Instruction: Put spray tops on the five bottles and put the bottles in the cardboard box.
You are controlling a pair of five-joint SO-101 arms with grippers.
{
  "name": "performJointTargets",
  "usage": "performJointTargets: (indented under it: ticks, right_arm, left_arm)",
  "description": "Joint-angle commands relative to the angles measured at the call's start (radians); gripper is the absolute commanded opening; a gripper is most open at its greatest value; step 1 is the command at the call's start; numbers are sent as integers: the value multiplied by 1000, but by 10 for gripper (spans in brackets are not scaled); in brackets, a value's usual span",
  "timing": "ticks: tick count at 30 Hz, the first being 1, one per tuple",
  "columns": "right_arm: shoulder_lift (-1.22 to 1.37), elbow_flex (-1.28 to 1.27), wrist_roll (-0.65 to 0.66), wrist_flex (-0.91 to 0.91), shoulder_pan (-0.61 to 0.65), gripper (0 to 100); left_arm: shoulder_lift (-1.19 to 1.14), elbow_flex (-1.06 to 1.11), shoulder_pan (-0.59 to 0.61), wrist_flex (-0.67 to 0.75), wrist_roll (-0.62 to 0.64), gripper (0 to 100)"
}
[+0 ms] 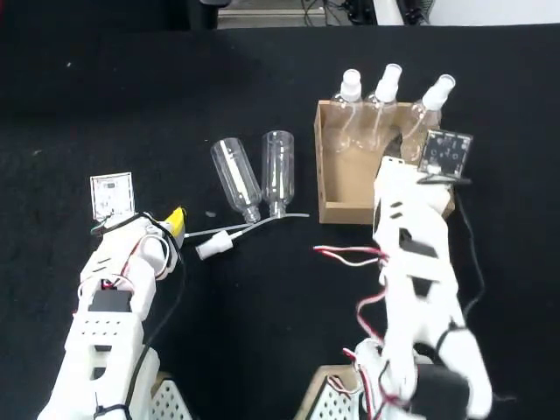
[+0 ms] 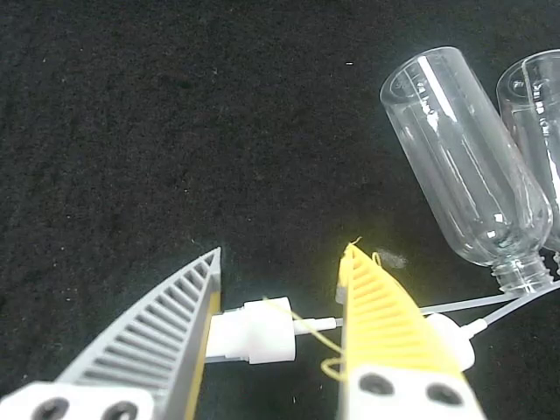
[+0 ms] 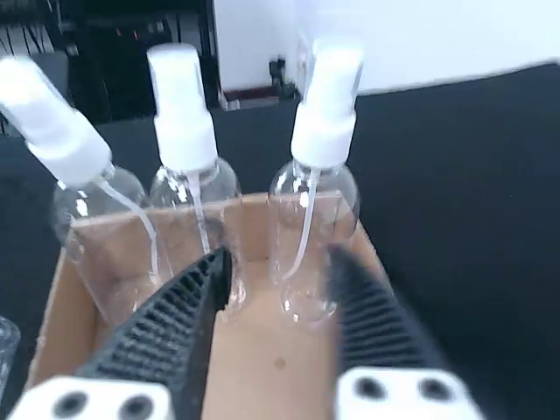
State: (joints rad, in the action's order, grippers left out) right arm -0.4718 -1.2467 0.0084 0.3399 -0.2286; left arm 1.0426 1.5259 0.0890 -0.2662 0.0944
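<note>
**Spray top (image 2: 254,331) lay between the parted fingers of the left gripper (image 2: 283,255); three capped bottles stood in the cardboard box (image 1: 350,188)**

The left gripper hung low over the black table (image 1: 262,332) with its fingers spread apart. The white spray top lay crosswise between them. Its cap end touched the grey finger (image 2: 166,341) and its thin stem reached toward the yellow finger (image 2: 385,341). Whether the fingers pressed on it could not be told. Just past the outer side of the yellow finger lay a second spray top (image 2: 451,339), its dip tube trailing away from the gripper.

Ahead of that gripper, on the yellow finger's side, two uncapped bottles lay on their sides close together. Their open necks pointed back toward the gripper. One lay nearer (image 2: 468,166) and the other beyond it (image 2: 538,131).

Farther right, the right gripper (image 3: 280,258) hung over the floor of the cardboard box, its black fingers partly open and closing. Just ahead of its fingertips the three capped bottles stood in a row against the box wall farthest from the gripper. One stood off to one side (image 3: 96,210), one ahead of a fingertip (image 3: 188,188), and one ahead of the gap between the fingers (image 3: 315,192). Each carried a white top that rose above the box's rim.
</note>
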Motion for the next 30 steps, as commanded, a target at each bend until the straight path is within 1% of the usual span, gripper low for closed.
performJointTargets:
  ticks: [1,6,8,10,14,30]
  right_arm:
    - [-88,15,3,-94,-15,86]
    - [7,163,3,-290,-15,8]
    - [99,242,3,-345,-15,18]
    - [197,317,2,-377,-43,18]
    - [355,435,-5,-391,-109,18]
    - [610,638,2,-391,-80,18]
  left_arm:
    - [15,-8,-16,21,-17,209]
    - [15,-8,-16,23,-17,209]
    - [15,-8,-16,23,-17,209]
    - [15,-8,-16,23,-17,209]
    - [15,-8,-16,23,-17,209]
    - [15,-8,-16,23,-17,209]
